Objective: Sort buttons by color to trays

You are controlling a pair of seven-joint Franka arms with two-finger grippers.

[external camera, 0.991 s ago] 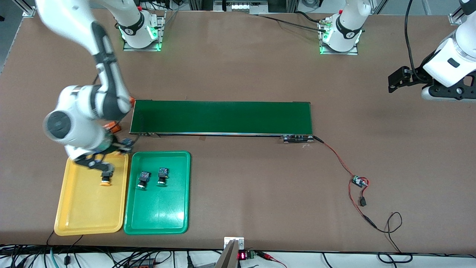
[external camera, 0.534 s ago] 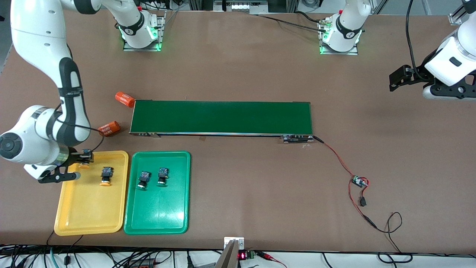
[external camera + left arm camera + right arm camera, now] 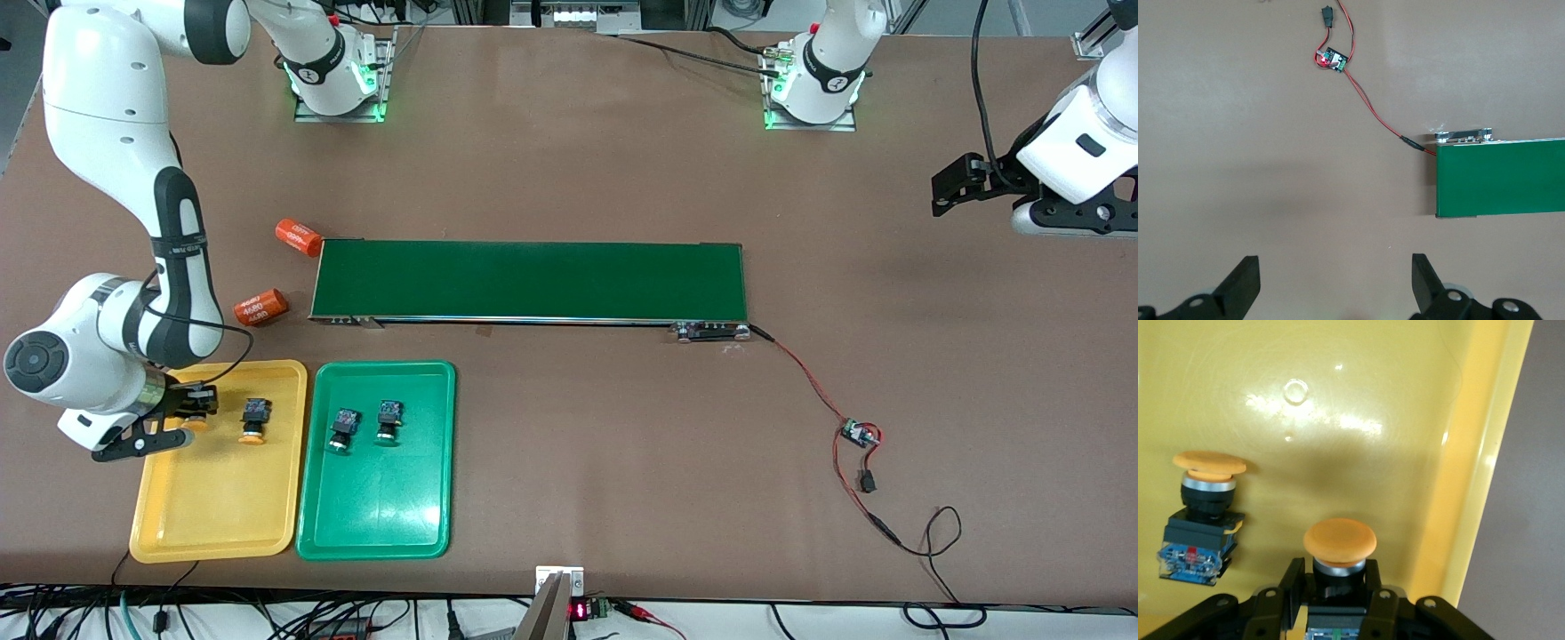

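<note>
Right tool (image 3: 182,418), over the yellow tray (image 3: 213,524) at the right arm's end of the worktop (image 3: 569,178), is closed on the black body of a yellow-capped button (image 3: 1339,540), just under the cap. A second yellow-capped button (image 3: 255,420) lies in the same tray just beside it; two green-capped buttons (image 3: 342,429) (image 3: 388,420) lie in the green tray (image 3: 373,524) alongside. The buttons look light, rigid and hard; the domed cap would likely slip, so the squared body is the better hold. Two orange cylinders (image 3: 260,307) (image 3: 298,237) lie farther from the front camera, beside the dark-green belt (image 3: 529,280), clear of the trays. The neighbouring button is the nearest obstacle when setting down. Left tool (image 3: 1331,287), spread wide and holding nothing, waits over bare worktop.
</note>
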